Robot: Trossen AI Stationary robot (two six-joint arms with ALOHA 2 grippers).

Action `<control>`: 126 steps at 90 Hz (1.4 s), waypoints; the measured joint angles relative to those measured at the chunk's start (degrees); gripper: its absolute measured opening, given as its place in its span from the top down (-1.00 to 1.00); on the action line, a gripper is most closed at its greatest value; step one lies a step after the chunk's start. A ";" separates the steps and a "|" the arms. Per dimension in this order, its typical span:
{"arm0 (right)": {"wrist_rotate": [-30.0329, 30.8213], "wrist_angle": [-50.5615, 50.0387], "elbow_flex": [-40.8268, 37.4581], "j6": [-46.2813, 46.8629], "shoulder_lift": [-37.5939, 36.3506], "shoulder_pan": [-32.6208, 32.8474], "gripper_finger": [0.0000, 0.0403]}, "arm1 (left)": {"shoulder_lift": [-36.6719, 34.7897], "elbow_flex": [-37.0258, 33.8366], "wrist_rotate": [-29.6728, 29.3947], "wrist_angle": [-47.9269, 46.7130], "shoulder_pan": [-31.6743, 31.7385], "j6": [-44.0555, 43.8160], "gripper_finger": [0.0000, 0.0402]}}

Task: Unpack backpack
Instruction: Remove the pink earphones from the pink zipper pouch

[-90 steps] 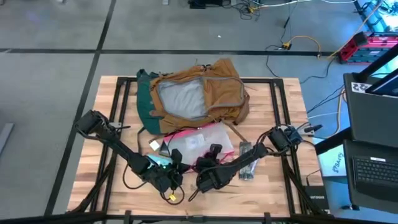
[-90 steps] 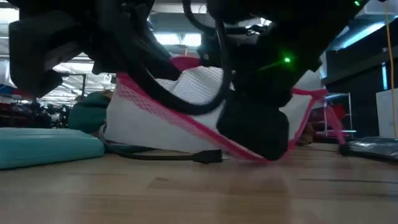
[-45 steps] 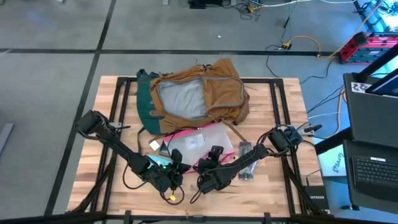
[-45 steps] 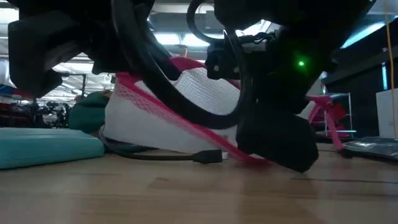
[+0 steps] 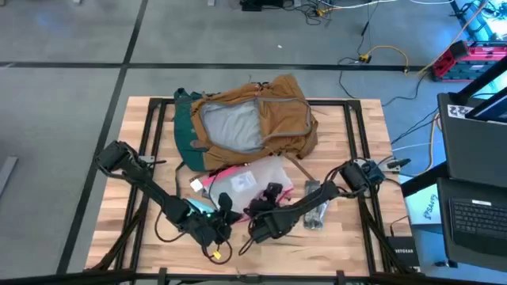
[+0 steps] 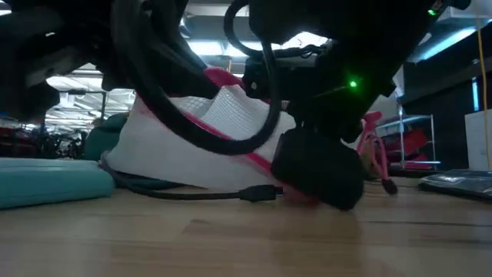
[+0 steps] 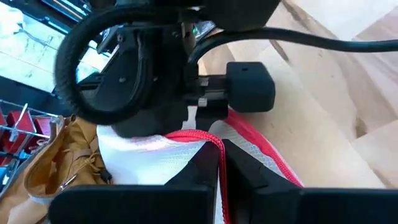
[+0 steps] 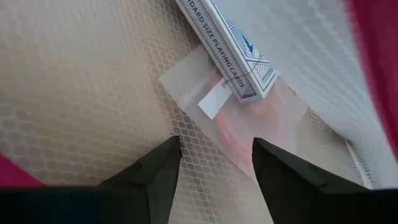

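Near the front edge, the left gripper (image 5: 223,207) pinches the pink zipper edge of the clear pouch (image 5: 257,180). Just beside it, the right gripper (image 5: 270,195) presses down on the mesh with fingers apart; a card box (image 8: 227,46) shows through. I'd steady one edge and pull slowly. The backpack (image 5: 245,120) lies open behind.
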 joint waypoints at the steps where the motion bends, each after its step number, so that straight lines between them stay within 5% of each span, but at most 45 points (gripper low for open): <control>1: 0.04 0.15 0.00 -0.12 0.00 -0.01 0.09 | 0.00 0.00 0.03 0.01 0.00 0.00 1.00; 34: 2.66 4.10 0.00 -1.49 0.07 -1.05 0.28 | 0.02 0.09 0.61 0.06 -0.07 0.55 1.00; 82: 0.37 4.91 0.22 -2.34 1.09 -3.70 0.97 | 0.09 0.11 1.43 -0.36 -0.04 0.59 1.00; 126: 1.67 -3.42 5.63 -1.66 1.53 2.64 1.00 | 0.09 0.11 1.53 -0.47 0.40 -0.13 1.00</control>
